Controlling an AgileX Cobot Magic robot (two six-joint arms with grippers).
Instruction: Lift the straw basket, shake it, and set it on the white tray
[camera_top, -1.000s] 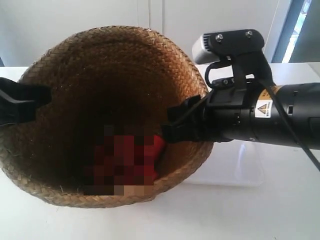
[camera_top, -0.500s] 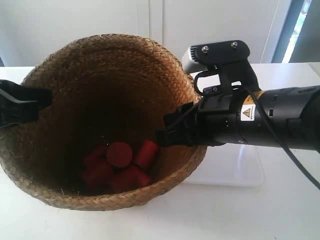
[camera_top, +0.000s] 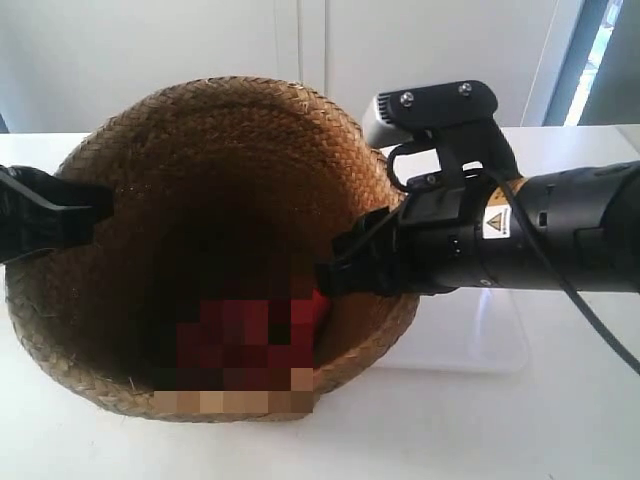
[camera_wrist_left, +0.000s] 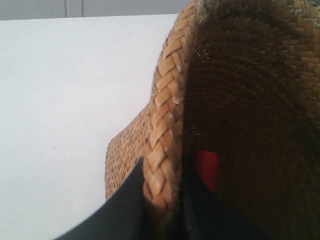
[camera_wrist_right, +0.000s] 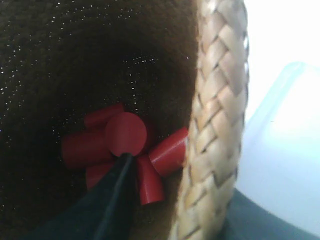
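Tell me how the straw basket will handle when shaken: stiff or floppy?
Likely flexible: the straw basket is woven straw, pinched only at its rim by the left gripper and right gripper, so the wall may bend. Probably light, but the loose red cylinders could roll and shift its balance.

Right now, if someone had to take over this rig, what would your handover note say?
Left end effector: shut on the rim of the straw basket, one finger inside, one outside.
Right end effector: shut on the opposite rim, on the side nearest the white tray.
Basket: gripped by both arms and tipped with its mouth toward the exterior camera, with red cylinders loose in the bottom. The tray lies on the table beside it, under the right arm.
Done: basket gripped and tipped. Whether the shaking is finished cannot be told.
Left: set the basket upright on the tray and release it.
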